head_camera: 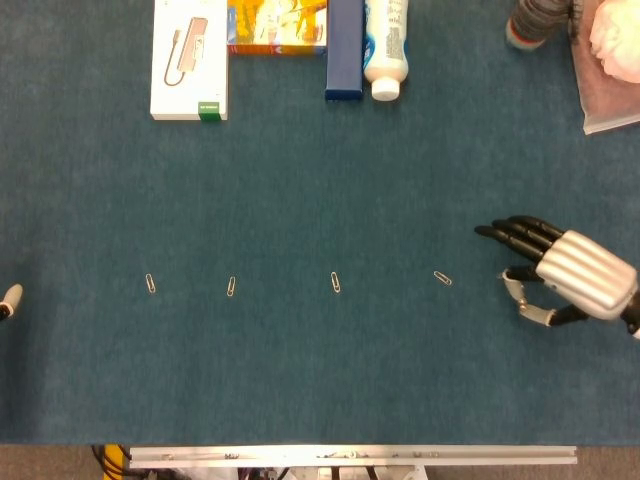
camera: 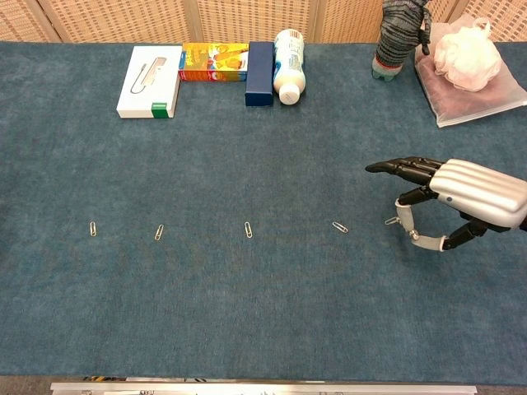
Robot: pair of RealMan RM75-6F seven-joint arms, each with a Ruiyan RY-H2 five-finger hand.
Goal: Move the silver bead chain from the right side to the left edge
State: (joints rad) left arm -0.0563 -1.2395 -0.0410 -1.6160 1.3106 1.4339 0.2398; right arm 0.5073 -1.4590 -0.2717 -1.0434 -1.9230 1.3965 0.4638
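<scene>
Hovering low over the bench (camera: 247, 313) at its right side, the right hand (camera: 453, 202) has its long fingers (camera: 403, 167) straight and close together, with the index finger bent down to meet the thumb's tip beneath them. A small silver piece (camera: 392, 220) lies at the thumb tip; whether it is pinched or only touched cannot be told, nor its form. Just left lies a clip (camera: 339, 226). Only a fingertip of the left hand (head_camera: 8, 298) shows at the frame edge; its state cannot be told.

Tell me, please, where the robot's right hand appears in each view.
Head view: the right hand is at the right edge, below the middle, fingers pointing left.
Chest view: the right hand is at the right edge, about mid-height, fingers pointing left.
Shared landmark: the last paper clip of the row, left of the hand.
</scene>
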